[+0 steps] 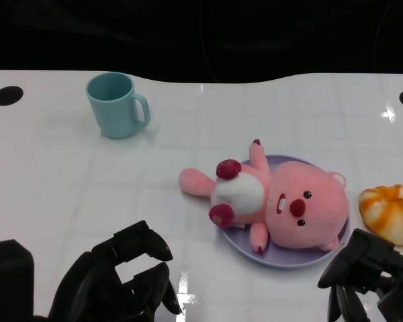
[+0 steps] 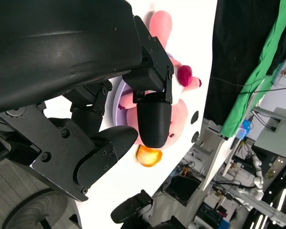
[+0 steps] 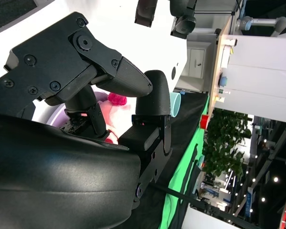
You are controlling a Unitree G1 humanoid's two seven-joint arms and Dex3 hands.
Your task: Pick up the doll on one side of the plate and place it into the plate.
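A pink plush doll (image 1: 275, 200) lies on its back across the lavender plate (image 1: 255, 251), head toward the right, one foot and its tail hanging over the plate's left rim. My left hand (image 1: 124, 282) sits at the lower left, holding nothing, fingers nearly closed, well short of the doll. Low at the right, my right hand (image 1: 366, 275) is also empty, just below the plate's rim. In the left wrist view the doll (image 2: 181, 102) shows past my fingers (image 2: 155, 119); in the right wrist view a bit of the doll (image 3: 117, 100) and the plate (image 3: 55, 119) peek out behind them.
A light blue mug (image 1: 115, 104) stands at the back left. An orange and white bun-like thing (image 1: 389, 211) lies right of the plate. The mug (image 3: 175, 104) also shows in the right wrist view. Dark holes (image 1: 7, 94) mark the white table's far corners.
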